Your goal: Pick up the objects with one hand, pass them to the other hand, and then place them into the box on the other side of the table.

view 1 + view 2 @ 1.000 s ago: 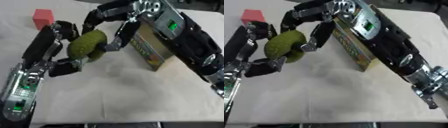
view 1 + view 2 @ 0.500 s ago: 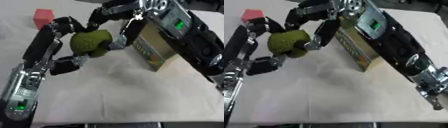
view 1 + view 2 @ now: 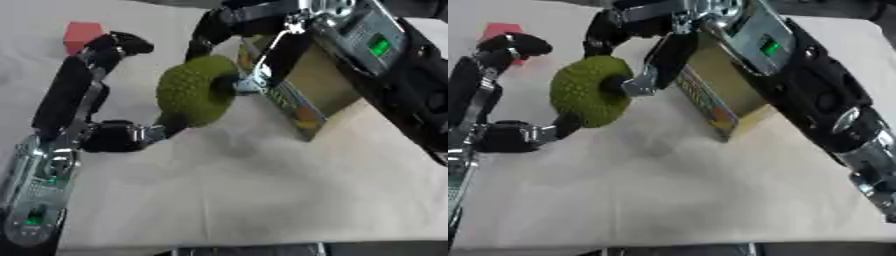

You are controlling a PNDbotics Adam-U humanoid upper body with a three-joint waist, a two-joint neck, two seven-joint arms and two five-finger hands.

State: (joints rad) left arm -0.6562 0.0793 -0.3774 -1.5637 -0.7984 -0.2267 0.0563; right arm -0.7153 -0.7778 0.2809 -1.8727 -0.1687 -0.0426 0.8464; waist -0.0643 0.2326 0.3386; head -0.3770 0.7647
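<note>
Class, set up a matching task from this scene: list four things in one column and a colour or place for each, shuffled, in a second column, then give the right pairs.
1. bumpy fruit
2. block
3. box
4. left hand

A. red, far left on the table
B. green, held up between both hands
C. under the fruit, at the left
D. tan, beneath the right arm

Pairs: 1-B, 2-A, 3-D, 4-C

A pale cloth [image 3: 236, 200] covers the table — softly creased, bare across the near half; a dark edge [image 3: 227, 249] runs along the bottom of the view, just beyond the cloth's near border.
</note>
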